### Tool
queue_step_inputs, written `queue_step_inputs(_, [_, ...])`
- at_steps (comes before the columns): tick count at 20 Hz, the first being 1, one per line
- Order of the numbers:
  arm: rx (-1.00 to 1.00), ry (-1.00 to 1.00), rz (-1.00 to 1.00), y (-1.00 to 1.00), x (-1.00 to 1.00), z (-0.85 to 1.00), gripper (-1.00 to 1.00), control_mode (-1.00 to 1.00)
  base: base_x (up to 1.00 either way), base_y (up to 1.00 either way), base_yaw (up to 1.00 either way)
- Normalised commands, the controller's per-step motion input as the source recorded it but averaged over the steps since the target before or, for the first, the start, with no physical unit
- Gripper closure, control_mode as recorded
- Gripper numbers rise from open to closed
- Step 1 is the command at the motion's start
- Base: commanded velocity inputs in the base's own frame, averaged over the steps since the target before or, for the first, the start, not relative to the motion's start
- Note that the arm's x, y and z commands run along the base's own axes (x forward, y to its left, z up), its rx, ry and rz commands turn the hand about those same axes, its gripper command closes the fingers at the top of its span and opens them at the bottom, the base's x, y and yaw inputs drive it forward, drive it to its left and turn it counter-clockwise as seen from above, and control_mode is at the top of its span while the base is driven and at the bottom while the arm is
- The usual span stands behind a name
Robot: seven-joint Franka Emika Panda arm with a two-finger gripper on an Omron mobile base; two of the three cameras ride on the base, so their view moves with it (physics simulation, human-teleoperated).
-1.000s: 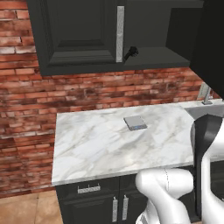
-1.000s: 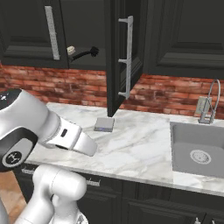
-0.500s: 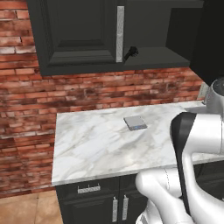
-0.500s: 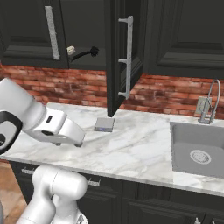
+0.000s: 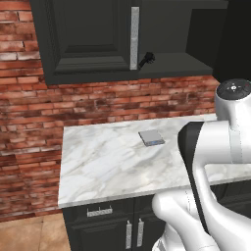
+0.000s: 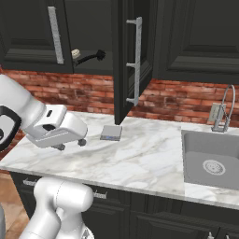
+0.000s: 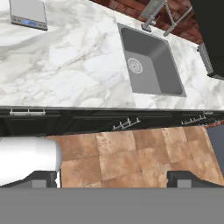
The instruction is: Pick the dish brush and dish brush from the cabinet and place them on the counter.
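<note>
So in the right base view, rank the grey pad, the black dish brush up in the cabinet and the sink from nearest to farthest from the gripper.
1. The grey pad, on the counter just to the right of the gripper.
2. The black dish brush, above the gripper on the cabinet shelf.
3. The sink, far right in the counter.

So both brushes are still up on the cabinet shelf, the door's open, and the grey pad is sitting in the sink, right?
Not quite: the grey pad lies on the counter, left of the sink, as the right base view shows. The black brush and the cream brush are on the shelf of the cabinet, and the door is open.
</note>
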Motion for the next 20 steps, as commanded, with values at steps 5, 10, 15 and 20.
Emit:
queue_step_inputs(5, [-0.11, 0.09, 0.06, 0.05, 0.21, 0.12, -1.00, -1.00, 0.00, 0.00, 0.00])
queue_step_inputs(10, [-0.15, 0.10, 0.00, 0.02, 0.20, 0.09, -1.00, -1.00, 0.00, 0.00, 0.00])
queue_step_inputs(15, [-0.14, 0.09, 0.00, -0.04, 0.20, 0.05, -1.00, -1.00, 0.00, 0.00, 0.00])
queue_step_inputs(20, [-0.13, 0.05, 0.00, -0.07, 0.19, 0.01, -1.00, -1.00, 0.00, 0.00, 0.00])
